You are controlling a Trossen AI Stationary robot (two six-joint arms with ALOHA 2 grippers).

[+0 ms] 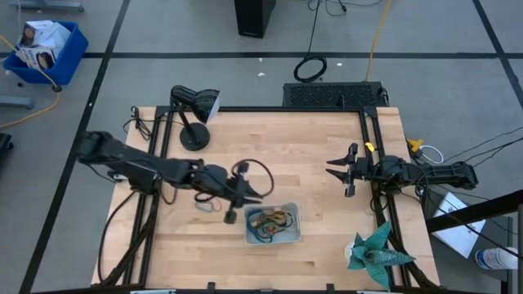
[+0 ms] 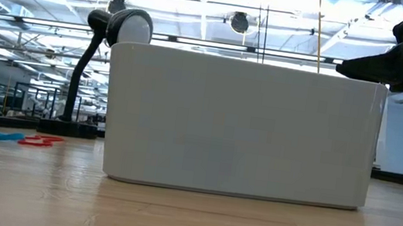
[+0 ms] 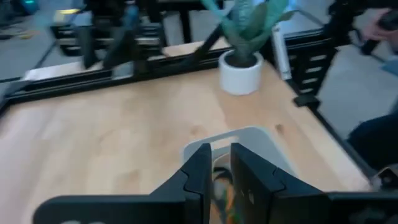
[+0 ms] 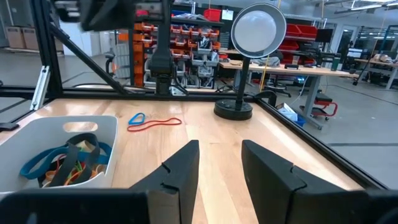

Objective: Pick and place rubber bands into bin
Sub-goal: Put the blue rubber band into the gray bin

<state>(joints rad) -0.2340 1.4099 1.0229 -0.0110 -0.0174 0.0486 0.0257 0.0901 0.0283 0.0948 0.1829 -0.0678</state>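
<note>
The left end effector [image 1: 245,198] hovers at the bin's [image 1: 295,231] left rim, fingers narrowed; whether they pinch a band I cannot tell. Several rubber bands [image 4: 62,163] fill the bin; a blue one [image 4: 137,118] and a red one [image 4: 155,124] lie on the bench [image 1: 310,155] to its left. Best release only once squarely above the bin. The right end effector [image 1: 339,170] waits part open at far right.

The bin [image 1: 273,224] sits low and centre on the table [image 1: 310,155], rubber bands [image 1: 268,219] inside; two more bands [image 1: 212,206] lie just left of it — lamp [image 1: 193,114] upper left, plant [image 1: 372,251] lower right.
</note>
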